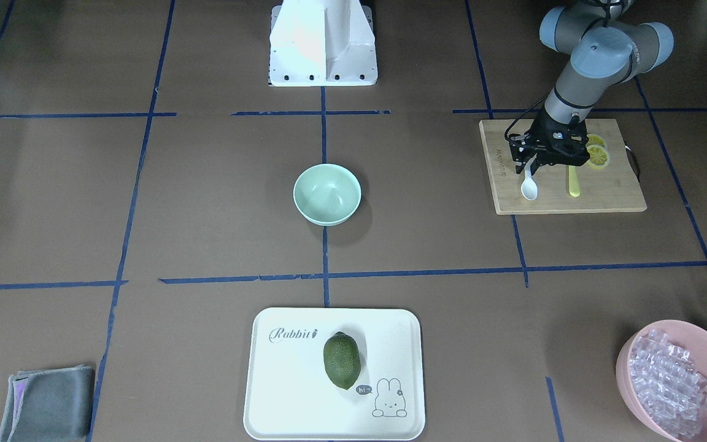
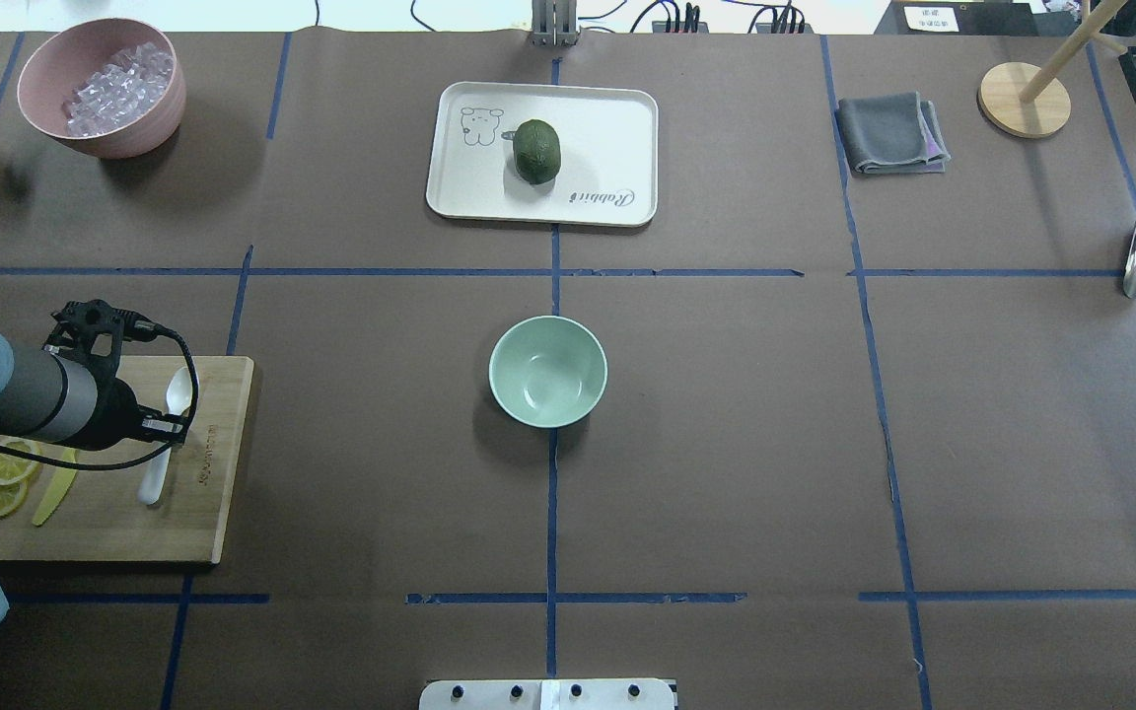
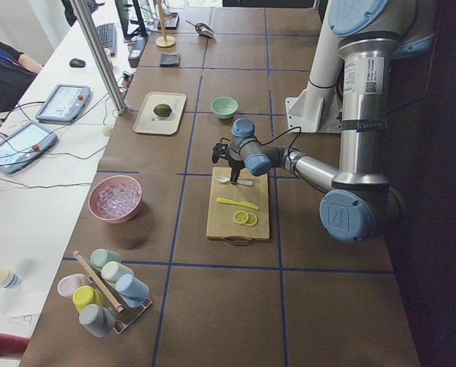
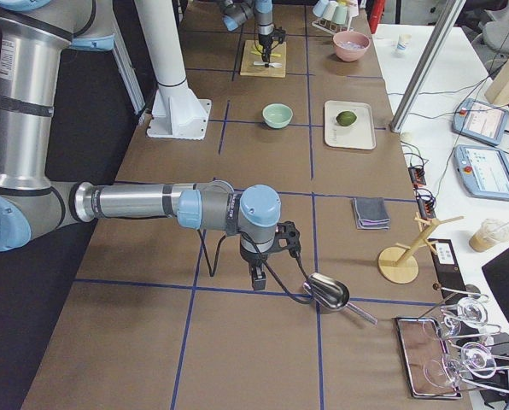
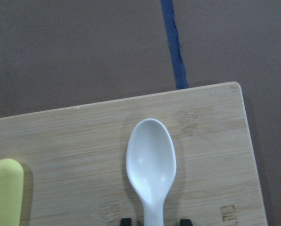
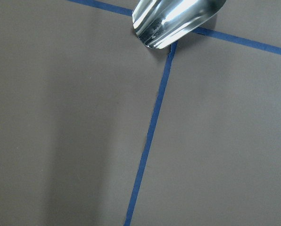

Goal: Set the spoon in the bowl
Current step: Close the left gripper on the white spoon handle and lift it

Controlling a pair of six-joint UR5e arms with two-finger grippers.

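The white spoon lies flat on a bamboo cutting board, its scoop toward the table's middle. It also shows in the overhead view and in the left wrist view. My left gripper is down over the spoon's handle, closing, one fingertip on each side of it. The mint-green bowl stands empty and upright at the table's centre, well away from the board. My right gripper hangs low over bare table; it is fully open.
A yellow knife and lemon slices lie on the board beside the spoon. A pink bowl of clear cubes, a white tray with a green fruit and a grey cloth sit on the far side. A metal scoop lies by the right gripper.
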